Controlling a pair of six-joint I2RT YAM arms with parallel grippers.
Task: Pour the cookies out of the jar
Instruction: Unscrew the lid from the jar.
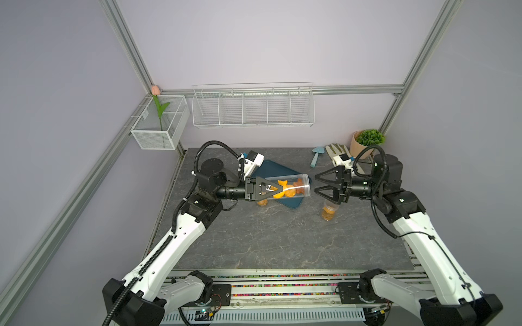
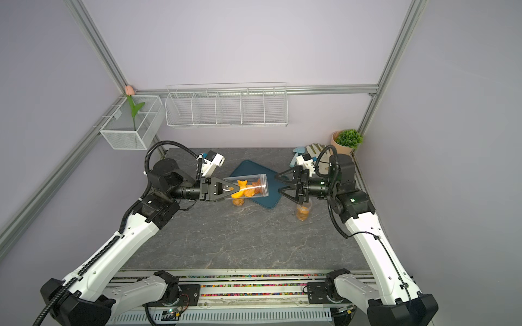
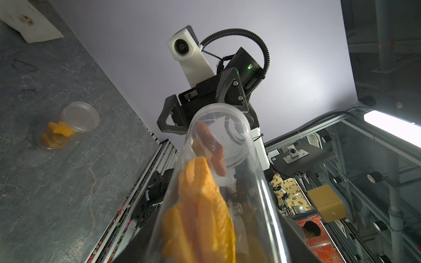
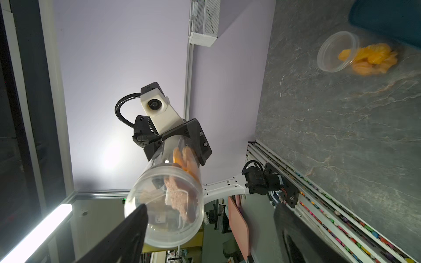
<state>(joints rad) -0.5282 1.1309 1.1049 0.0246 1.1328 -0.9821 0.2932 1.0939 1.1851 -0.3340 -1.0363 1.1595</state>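
My left claw is clamped on the jar, held level above the blue tray, cookies inside; my right claw gapes empty at its mouth. Tipped here, at the tray's edge, cookies may scatter onto the worktop.

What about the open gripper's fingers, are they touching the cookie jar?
Apart. In a top view, a strip of blue tray shows between the jar's end and the open right gripper.
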